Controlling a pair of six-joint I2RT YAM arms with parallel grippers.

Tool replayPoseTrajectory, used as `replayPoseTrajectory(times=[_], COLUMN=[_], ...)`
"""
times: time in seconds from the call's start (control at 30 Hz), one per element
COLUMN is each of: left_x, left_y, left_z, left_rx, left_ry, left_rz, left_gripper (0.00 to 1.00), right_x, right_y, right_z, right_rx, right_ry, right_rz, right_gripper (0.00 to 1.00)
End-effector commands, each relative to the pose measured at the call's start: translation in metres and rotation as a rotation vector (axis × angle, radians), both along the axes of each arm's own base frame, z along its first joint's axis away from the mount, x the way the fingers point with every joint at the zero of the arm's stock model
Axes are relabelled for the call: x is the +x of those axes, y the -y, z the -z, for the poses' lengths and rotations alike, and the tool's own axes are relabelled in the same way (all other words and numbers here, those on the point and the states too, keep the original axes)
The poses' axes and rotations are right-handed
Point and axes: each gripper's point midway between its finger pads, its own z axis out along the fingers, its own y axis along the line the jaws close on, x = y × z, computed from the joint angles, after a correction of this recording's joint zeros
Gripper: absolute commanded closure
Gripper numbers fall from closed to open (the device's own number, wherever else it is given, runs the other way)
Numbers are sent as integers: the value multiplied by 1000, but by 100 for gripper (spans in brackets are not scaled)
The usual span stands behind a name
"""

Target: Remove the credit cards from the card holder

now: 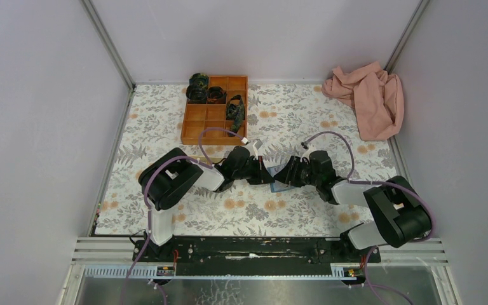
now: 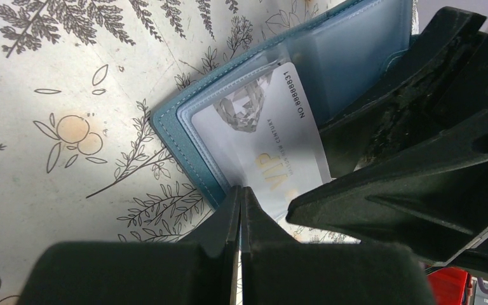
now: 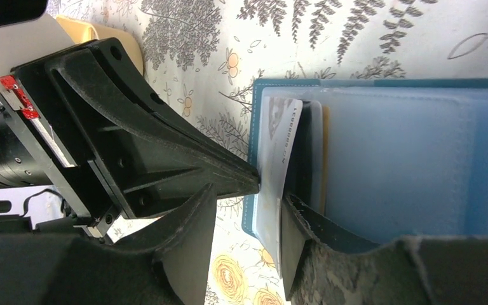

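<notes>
**Pinch the white card, pin the wallet**

The flowered tablecloth [image 1: 273,213] runs between plain grey walls. On it the card holder [image 3: 406,159] lies open like a book, just ahead of my bases and between my two grippers. A white credit card [image 2: 260,140] pokes partway out of a clear pocket, toward the holder's outer edge.

My left gripper [image 2: 240,197] is closed on nothing, and its joined tips rest at that outer edge beside the card's corner. My right gripper [image 3: 248,248] stands partly open with one finger on each side of the card's free end. The card lies against one finger and there is a gap to the other, so I grip nothing yet.

To do this step well, I judge that the right jaws should close on the bare plastic only, clear of the sleeve. The left tips should bear down on the holder so that it cannot slide along. The pull should then run flat and straight along the pocket, without twisting. A thin tan edge shows in the next pocket, probably another card left to take.
</notes>
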Motion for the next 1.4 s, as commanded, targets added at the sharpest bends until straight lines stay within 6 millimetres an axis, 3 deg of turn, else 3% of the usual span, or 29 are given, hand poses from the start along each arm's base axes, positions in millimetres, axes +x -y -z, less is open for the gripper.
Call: replayPoseTrajectory(times=[0.0,0.27,0.43,0.67,1.37], left_x=[-4,-5,-5,-5,-5], left_y=[-6,-5,-6,-6,-6], left_z=[23,23,22,22,26], left_rx=[65,62,66,69,80], left_ry=[-39,-40,-40,-40,-47], left_rz=[-2,2,-1,-2,3], left_gripper=[100,100,100,100,100], right_x=[-33,-44,-37,-25,-11], right_y=[-21,-19,-19,0,14], right_z=[11,24,14,2,-14], right_rx=[42,18,-6,-127,-108], right_ry=[-118,-140,-105,-60,-31], right_rz=[-140,-152,-156,-104,-55], right_gripper=[53,51,51,51,51])
